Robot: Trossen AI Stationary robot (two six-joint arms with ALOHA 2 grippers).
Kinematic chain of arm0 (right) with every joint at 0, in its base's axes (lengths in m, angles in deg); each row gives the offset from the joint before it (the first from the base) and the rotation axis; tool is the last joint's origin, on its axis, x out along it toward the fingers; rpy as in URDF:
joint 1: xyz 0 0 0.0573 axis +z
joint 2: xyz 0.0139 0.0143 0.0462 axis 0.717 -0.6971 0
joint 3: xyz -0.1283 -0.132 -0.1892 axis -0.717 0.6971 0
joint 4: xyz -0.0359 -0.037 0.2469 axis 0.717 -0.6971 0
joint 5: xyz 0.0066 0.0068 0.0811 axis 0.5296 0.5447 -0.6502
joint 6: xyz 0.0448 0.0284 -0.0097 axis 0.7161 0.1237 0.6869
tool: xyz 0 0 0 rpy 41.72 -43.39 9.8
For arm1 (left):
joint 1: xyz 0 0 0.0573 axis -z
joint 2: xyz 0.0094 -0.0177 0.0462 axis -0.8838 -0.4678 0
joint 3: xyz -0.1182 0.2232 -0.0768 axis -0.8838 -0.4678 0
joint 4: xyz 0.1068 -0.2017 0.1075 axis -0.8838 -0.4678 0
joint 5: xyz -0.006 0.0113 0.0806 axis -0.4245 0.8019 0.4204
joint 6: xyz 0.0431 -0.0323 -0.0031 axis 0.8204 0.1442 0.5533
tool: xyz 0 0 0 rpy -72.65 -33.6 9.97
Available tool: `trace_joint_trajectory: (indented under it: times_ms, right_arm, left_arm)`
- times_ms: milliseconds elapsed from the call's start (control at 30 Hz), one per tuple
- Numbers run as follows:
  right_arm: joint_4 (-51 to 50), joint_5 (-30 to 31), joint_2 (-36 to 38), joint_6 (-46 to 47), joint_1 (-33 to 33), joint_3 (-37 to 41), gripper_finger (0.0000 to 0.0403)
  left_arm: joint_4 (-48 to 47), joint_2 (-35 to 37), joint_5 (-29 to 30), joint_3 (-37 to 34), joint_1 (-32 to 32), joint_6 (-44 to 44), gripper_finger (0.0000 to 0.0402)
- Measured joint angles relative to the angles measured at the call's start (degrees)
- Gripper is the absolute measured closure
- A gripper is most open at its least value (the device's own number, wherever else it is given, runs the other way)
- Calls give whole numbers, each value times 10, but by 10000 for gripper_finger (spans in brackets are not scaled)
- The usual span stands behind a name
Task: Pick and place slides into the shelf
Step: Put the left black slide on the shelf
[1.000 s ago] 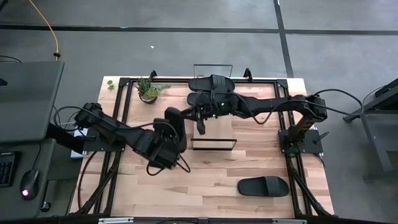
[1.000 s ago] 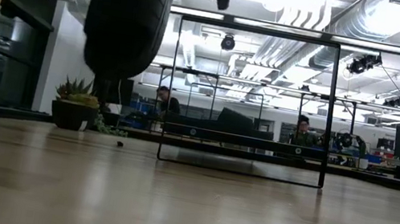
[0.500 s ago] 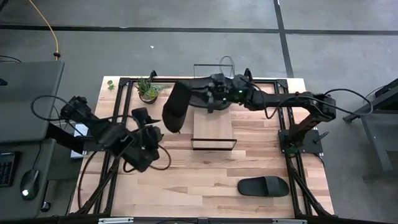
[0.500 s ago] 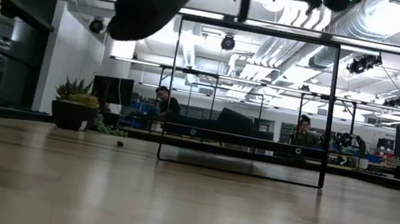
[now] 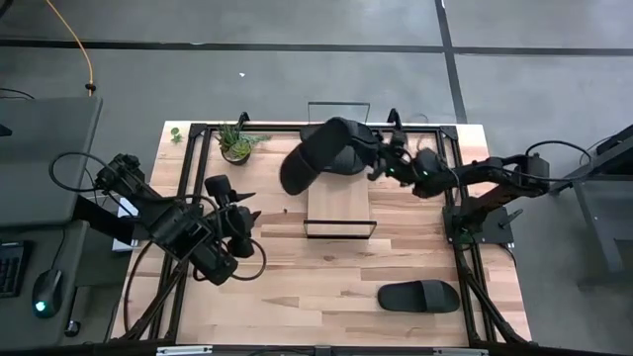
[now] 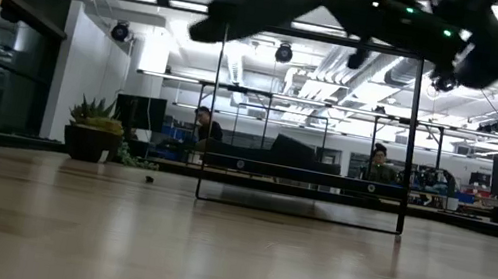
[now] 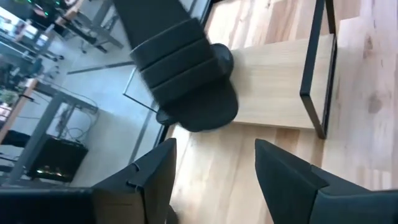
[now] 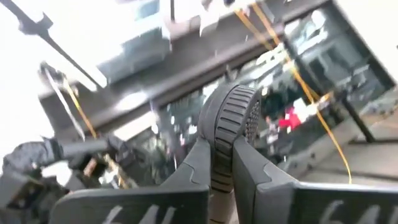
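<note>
Slide in right claw

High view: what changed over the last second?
The left gripper rose and closed partway. The right gripper, shut on a slide, swung it up over the far end of the shelf. The slide on the near right of the table and the plant stayed put.

My right gripper raised, fingers clamped tight, my left gripper raised too, seemingly part-open
</note>
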Motion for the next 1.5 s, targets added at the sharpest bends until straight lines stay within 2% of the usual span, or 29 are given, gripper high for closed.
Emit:
trace_joint_trajectory:
  times_ms: [167,400,500,667,833,1100,1367,1500]
  right_arm:
    - [102,90,-1,-30,45,65,401]
    - [106,223,-6,-102,123,76,401]
    - [107,255,-6,-123,143,76,402]
    - [107,274,-6,-124,153,76,402]
    - [108,274,-5,-120,154,75,395]
    - [108,243,-5,-124,152,57,399]
    - [95,145,-2,-135,126,45,402]
    - [15,90,10,-121,95,47,402]
  left_arm:
    - [0,0,20,-15,0,0,212]
    - [0,0,25,-18,0,0,220]
    - [0,0,32,-18,0,0,220]
    - [0,0,46,-18,0,2,220]
    - [3,-2,61,-20,0,-7,220]
    - [6,-2,93,-83,0,-16,220]
    - [40,-2,80,-130,0,-70,220]
    - [89,-2,70,-165,0,-72,218]
